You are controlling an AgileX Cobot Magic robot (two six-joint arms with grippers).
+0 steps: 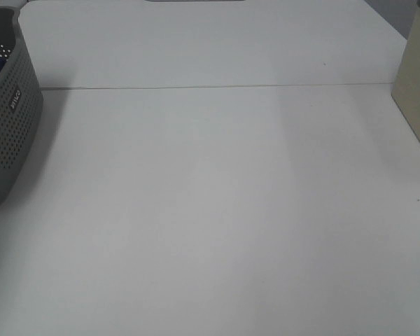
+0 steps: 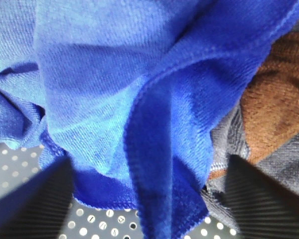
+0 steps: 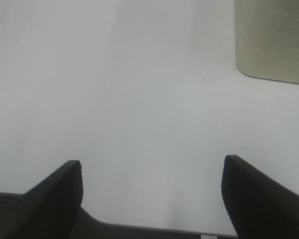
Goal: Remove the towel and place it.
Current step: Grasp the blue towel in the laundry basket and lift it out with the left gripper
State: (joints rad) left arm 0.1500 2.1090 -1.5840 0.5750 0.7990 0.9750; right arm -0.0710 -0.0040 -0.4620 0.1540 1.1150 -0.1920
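I see my left claw [image 2: 149, 162] standing wide in the basket [image 2: 10, 155], a fold of the blue towel [image 2: 114, 99] between its jaws. My right claw [image 3: 152, 162] is wide too, over the white table [image 3: 139, 89].

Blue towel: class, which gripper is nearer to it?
Left. The left gripper sits over the towel in the basket, jaws either side of a fold; the right gripper hangs above the white table.

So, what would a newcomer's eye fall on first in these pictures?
The deep blue towel fills the left wrist view, with a brown cloth beside it. From above, a grey basket sits at the left edge of the table, a beige box at its right.
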